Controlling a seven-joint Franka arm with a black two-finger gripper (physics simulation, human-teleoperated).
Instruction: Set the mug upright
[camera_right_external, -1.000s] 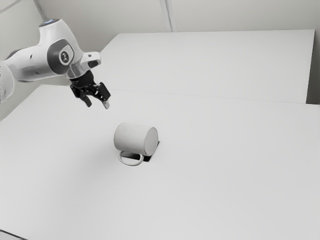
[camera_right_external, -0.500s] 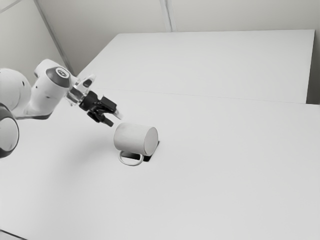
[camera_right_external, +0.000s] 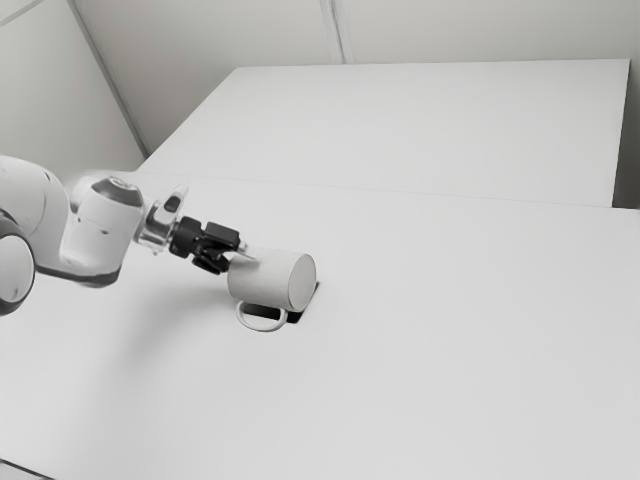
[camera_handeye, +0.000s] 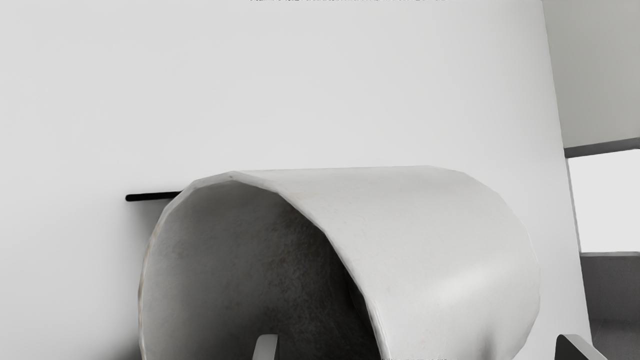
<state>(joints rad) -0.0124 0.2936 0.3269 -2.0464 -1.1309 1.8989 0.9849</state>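
Lying sideways on the table (camera_right_external: 450, 350), the mug (camera_right_external: 265, 278) has the gripper (camera_handeye: 421, 346) at its rim (camera_handeye: 326, 233), jaws spread apart, and straddling that squarely before squeezing should keep it from rolling!

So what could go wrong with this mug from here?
The mug lies on its side, so a nudge from the open tool might roll it. One fingertip overlaps its mouth and the other sits past its outer wall, so closing may pinch only the wall, letting it pivot. The handle, sticking out low, could snag the table.
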